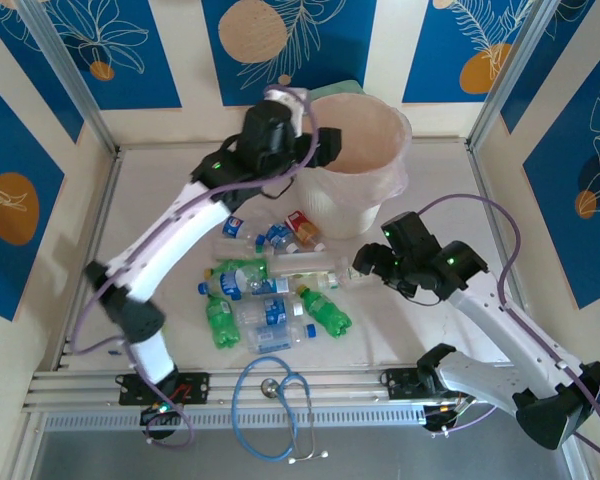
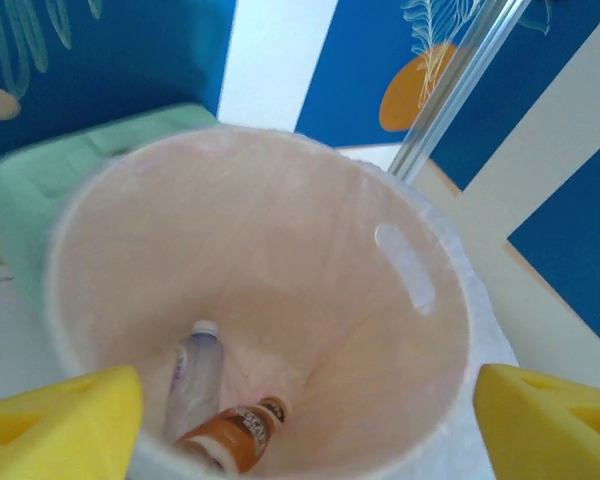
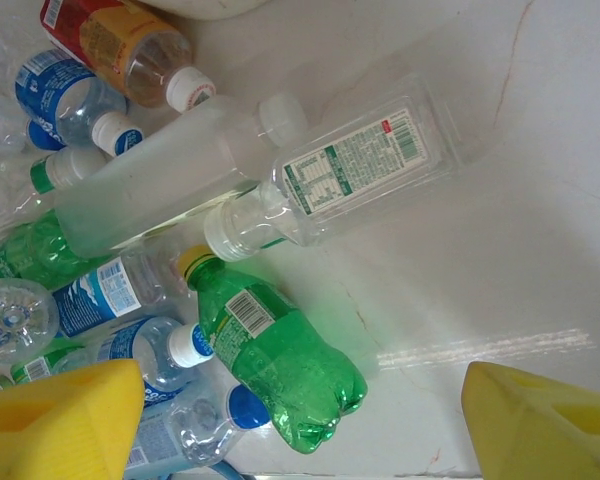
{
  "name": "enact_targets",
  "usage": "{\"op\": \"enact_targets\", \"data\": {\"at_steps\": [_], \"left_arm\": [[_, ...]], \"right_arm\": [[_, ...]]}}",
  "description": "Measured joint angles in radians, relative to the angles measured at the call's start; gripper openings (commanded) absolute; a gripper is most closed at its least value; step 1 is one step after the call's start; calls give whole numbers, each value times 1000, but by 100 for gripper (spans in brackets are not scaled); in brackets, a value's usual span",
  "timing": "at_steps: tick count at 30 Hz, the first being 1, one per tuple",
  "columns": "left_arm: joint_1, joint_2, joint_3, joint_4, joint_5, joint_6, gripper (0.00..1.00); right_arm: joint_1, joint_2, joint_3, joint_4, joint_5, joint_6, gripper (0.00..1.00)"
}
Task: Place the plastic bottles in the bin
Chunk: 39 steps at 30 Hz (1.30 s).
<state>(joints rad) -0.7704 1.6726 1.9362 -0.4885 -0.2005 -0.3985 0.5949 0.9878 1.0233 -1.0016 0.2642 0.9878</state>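
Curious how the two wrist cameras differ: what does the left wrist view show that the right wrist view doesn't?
Left wrist: inside the bin, a clear bottle and an orange-labelled bottle at its bottom, a pale green box behind. Right wrist: bottles on the table, a green bottle nearest. Shared: yellow fingertips in the bottom corners; left hand and right hand both open.

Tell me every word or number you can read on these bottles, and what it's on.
Nothing reads clearly.
On the clear bottle: white label, fine print and barcode, too small.
On the green bottle: barcode label, digits too small.
On the blue-labelled bottle: white lettering, blurred.
On the orange-labelled bottle in the bin: dark lettering, blurred.
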Motion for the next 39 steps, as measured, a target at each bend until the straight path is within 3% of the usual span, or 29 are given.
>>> {"op": "enact_targets", "data": {"at_steps": [5,11,17,23,29,39], "left_arm": [[11,-338,-307,27,-132,34,94],[85,-534,-527,-83,-191,-47,92],[145,-533,-731,-137,-77,-196,87],[145,-497,-772,-140,10,-274,87],[145,-499,-783,-126,22,-298,88],[149,-502,-815,-119,26,-312,88]], "right_arm": [[61,28,3,45,-10,-23,85],[138,95,-1,111,-60,-95,85],[241,250,-3,122,-82,-171,84],[290,387,-1,118,-89,-220,84],[318,519,23,99,-87,-269,82],[335,603,66,68,-79,-327,82]]}}
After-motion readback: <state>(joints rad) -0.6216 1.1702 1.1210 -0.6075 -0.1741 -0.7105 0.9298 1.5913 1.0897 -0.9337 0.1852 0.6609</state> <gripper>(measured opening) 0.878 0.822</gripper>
